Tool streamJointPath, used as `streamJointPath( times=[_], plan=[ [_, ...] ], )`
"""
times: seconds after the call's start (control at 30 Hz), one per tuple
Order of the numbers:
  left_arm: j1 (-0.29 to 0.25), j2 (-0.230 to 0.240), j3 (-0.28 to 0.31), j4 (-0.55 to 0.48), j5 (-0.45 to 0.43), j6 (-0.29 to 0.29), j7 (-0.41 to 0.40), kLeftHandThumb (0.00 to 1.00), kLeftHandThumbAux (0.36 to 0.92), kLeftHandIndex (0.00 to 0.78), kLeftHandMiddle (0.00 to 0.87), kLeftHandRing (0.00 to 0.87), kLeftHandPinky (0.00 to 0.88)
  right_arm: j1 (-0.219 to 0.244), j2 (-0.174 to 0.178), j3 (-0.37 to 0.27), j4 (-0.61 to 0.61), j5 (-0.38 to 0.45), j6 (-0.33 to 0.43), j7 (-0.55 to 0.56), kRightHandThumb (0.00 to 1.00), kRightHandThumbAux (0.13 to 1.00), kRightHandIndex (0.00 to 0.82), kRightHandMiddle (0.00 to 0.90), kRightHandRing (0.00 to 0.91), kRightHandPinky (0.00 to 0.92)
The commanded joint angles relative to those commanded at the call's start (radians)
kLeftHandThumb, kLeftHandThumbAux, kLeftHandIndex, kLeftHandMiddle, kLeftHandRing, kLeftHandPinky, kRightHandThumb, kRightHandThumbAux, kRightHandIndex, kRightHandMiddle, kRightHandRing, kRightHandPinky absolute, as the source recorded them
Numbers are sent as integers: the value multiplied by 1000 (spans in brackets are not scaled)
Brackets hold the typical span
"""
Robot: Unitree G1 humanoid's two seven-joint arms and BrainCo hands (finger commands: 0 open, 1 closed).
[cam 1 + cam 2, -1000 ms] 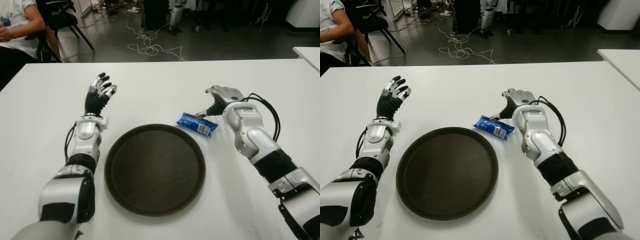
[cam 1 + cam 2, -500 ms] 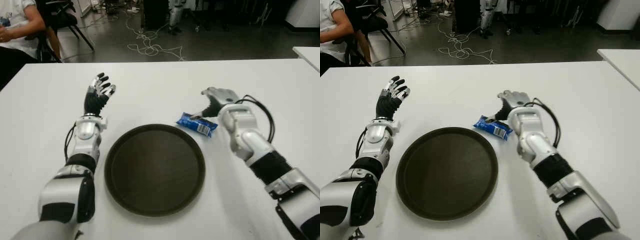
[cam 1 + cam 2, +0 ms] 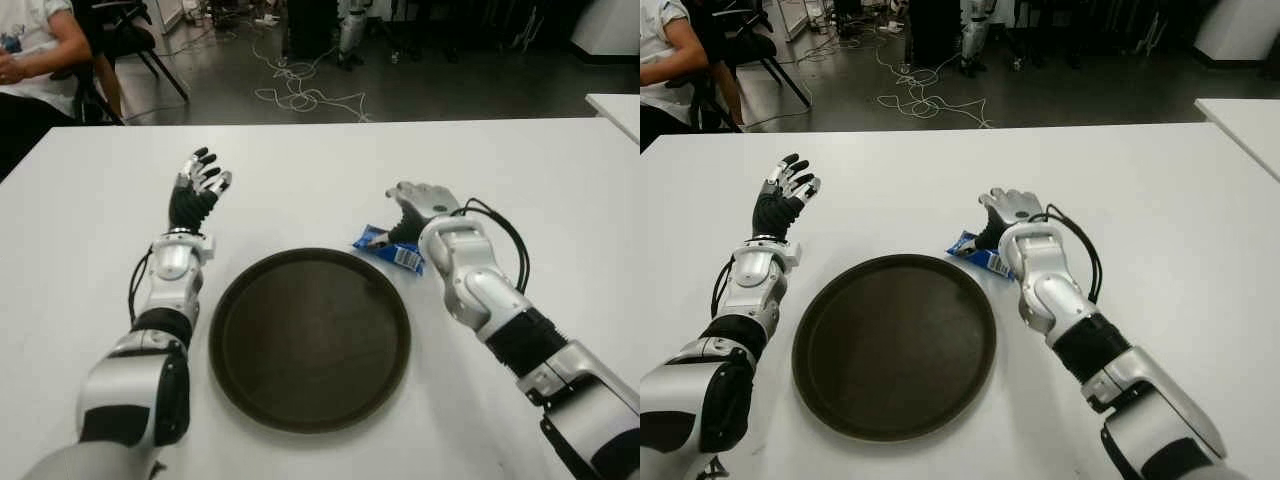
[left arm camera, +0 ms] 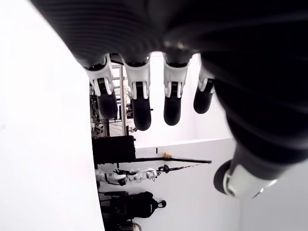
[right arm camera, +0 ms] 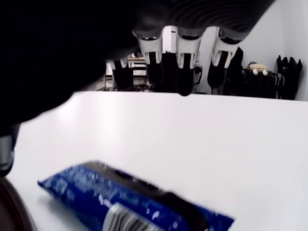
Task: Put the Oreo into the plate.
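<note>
Far left, beyond the table (image 3: 300, 160) edge, you've got a person (image 3: 35, 45) seated on a chair. Your left hand (image 3: 197, 187) shows left of the plate (image 3: 310, 338), fingers (image 4: 139, 98) spread & relaxed, nothing in it. Plate is dark, round, mid-table, nothing on it. Just past its far right rim lies the Oreo (image 3: 392, 248), a blue pack flat on the table, outside the plate, next to the rim. Your right hand (image 3: 418, 203) is over the Oreo's far side, palm down; wrist view shows its fingers (image 5: 185, 72) extended above the pack w/ a gap, not closing round it.
</note>
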Motion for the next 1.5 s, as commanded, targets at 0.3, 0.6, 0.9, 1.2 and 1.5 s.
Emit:
streamJointPath(
  times=[0.3,0.6,0.9,1.2,1.5],
  plan=[
    [2,0,0,1,1,-6,1,40,657,107,149,125,126,7,5,12,10,-4,-5,-13,0,428,85,108,107,103],
    [1,-1,3,1,-3,-5,0,42,665,113,150,126,123,0,11,15,29,-7,4,-16,0,438,84,107,121,130],
    [3,-1,8,0,-9,-8,-11,49,668,110,156,128,121,-6,25,6,78,8,-11,-49,0,448,101,124,144,157],
    [4,6,10,2,-9,-8,-24,38,658,111,153,125,117,-32,47,-8,166,30,-24,-83,0,460,101,123,150,164],
    [8,10,0,-1,4,-17,-17,37,668,114,155,129,125,-43,65,-18,213,43,-24,-124,0,464,97,129,162,206]
  ],
)
